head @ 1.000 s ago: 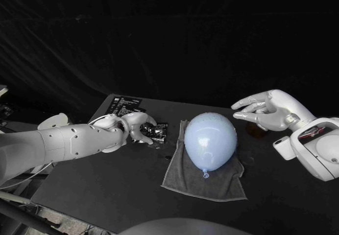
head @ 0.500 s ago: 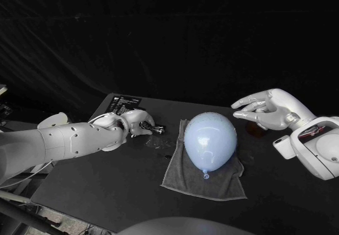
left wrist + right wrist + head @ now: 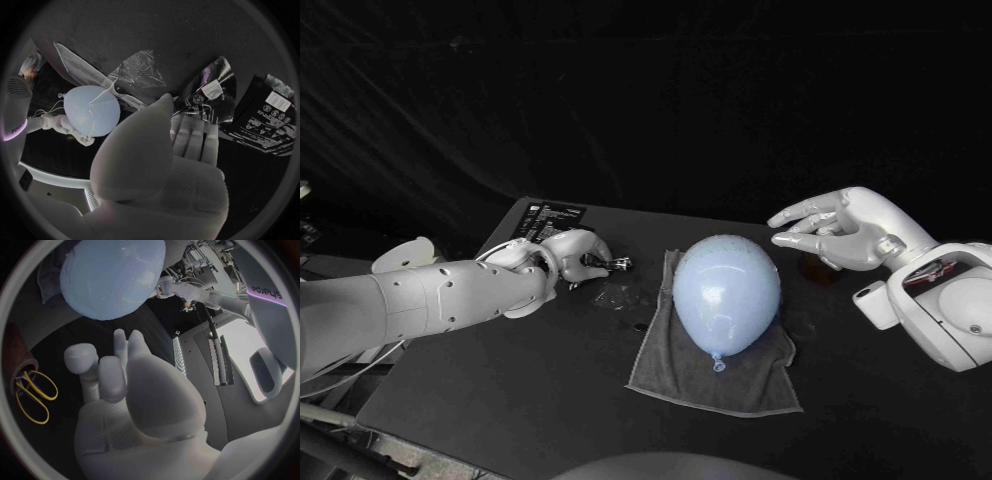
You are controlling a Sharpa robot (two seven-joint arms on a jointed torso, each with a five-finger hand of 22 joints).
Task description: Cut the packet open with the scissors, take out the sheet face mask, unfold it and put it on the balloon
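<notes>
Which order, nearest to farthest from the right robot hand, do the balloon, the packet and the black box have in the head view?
Starting from the right robot hand:
1. balloon, in the middle.
2. packet, left of the balloon, held by the left robot hand.
3. black box, farther back on the left.

- The left hand point(image 3: 169, 165) reaches forward, fingers side by side and thumb raised, holding a dark packet point(image 3: 209, 90) with a pale label at its fingertips.
- A crumpled clear film point(image 3: 139, 70) lies on the black table point(image 3: 181, 35) just beside the packet.
- A pale blue balloon point(image 3: 90, 110) rests on a grey towel point(image 3: 76, 69).
- Past the balloon, the right hand point(image 3: 65, 129) hangs with fingers apart.
- A black card point(image 3: 265, 120) with white print lies near the packet.
</notes>
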